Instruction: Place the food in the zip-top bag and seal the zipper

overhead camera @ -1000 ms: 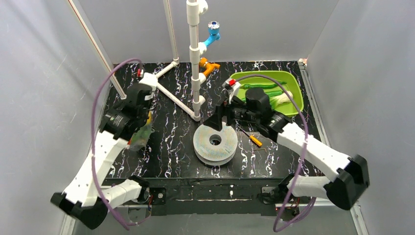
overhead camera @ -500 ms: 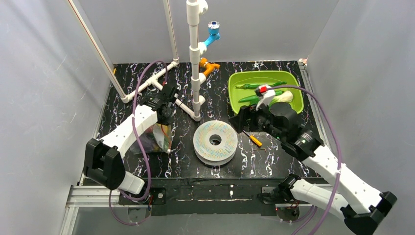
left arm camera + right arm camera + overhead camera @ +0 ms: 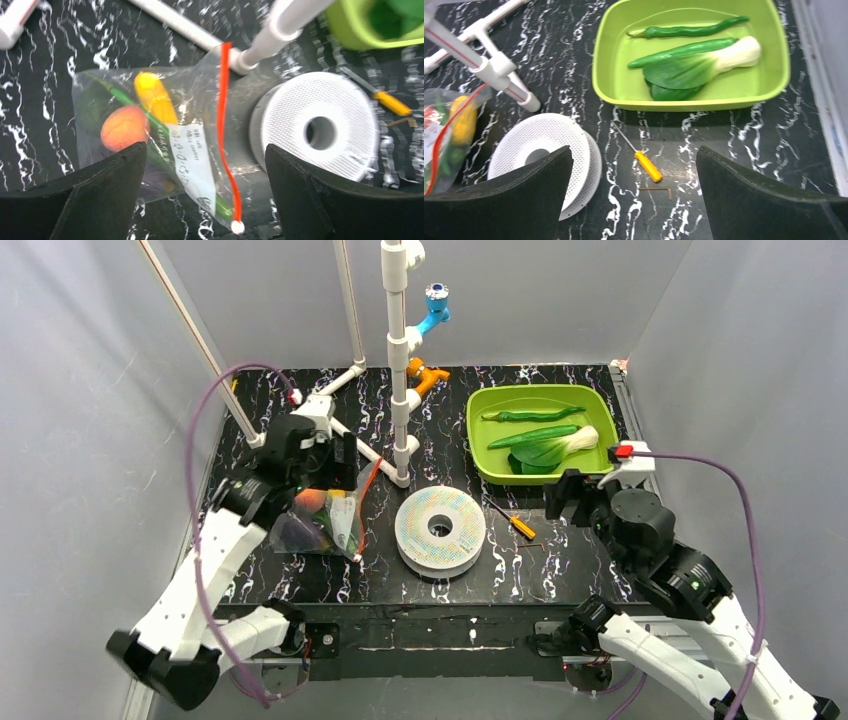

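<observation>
Desk (image 3: pixel 440 585), black marbled: lime-green tray (image 3: pixel 476 440) at far right corner holding bok choy (image 3: pixel 704 62) and green peppers (image 3: pixel 689 30); zip-top bag (image 3: pixel 195 150) flat near left edge, containing corn cob and peach (image 3: pixel 125 135), zipper (image 3: pixel 223 120) toward desk centre; left gripper (image 3: pixel 206 155) released, spread above bag; right gripper (image 3: pixel 634 150) released, empty, near right edge.

Black marbled table (image 3: pixel 385 575) bears zip-top bag (image 3: pixel 325 525), spool (image 3: pixel 440 530), screwdriver (image 3: pixel 520 526), tray (image 3: pixel 545 390), pipes (image 3: pixel 372 455).

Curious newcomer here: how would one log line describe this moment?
bag: on table, food inside | left fingers: open over bag | right fingers: open | tray: bok choy, peppers
</observation>
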